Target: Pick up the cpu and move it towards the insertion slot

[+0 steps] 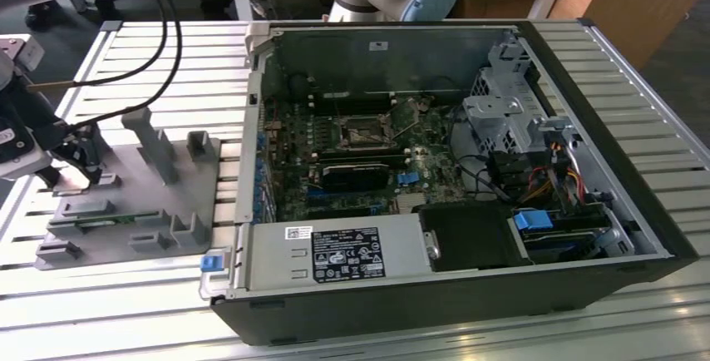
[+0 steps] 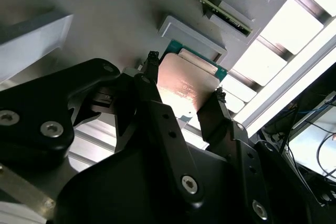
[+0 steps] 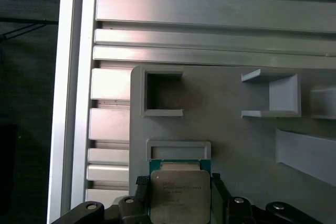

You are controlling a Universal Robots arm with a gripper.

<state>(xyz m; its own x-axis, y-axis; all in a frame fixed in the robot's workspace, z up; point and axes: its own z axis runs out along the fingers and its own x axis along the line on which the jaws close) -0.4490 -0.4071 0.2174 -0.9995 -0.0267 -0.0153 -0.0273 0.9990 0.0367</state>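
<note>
The end effector is closed on two opposite edges of the cpu, at its pocket in the grey fixture, a sound hold for a chip that looks light, rigid, thin and fragile underneath.

Silvery cpu, green-edged — black hand — pale grey fixture on silver slats

We see grey fixture on slatted metal table, green memory strip lying in it. At exterior view's right, open computer case, labelled power supply inside. Black cables hang above table.
</note>
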